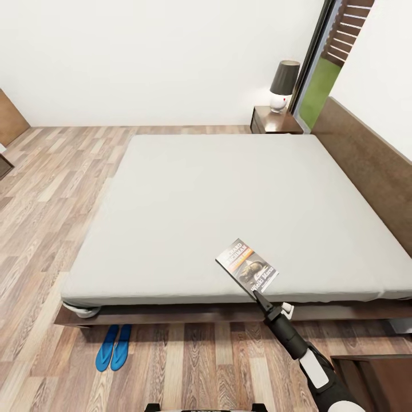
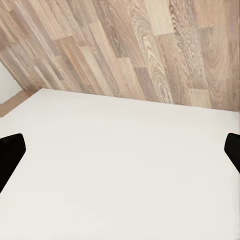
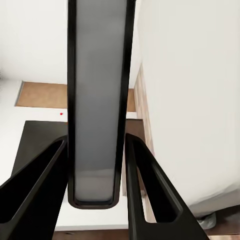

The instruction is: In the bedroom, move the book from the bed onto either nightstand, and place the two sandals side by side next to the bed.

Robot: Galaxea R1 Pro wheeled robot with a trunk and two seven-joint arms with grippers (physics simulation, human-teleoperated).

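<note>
The right gripper [image 1: 256, 293] is clamping the book [image 1: 247, 265] by its edge, holding it over the bed's [image 1: 217, 194] near edge. The nightstand [image 1: 273, 121] is waiting at 1 o'clock — delivery remains. The sandals [image 1: 113, 346] are lying paired beside the bed at 7 o'clock — seemingly done. The left gripper [image 2: 120, 150] is hanging spread wide.

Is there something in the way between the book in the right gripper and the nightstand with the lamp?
Nothing visible blocks it. The right gripper holds the book above the mattress, which lies bare up to the nightstand; a lamp takes part of its top.

Matt grey cloth mattress [image 1: 229, 194]; dark wood bed frame [image 1: 189, 313]; grained wood-plank floor [image 1: 51, 189]; glossy paperback book [image 1: 247, 265]
</note>
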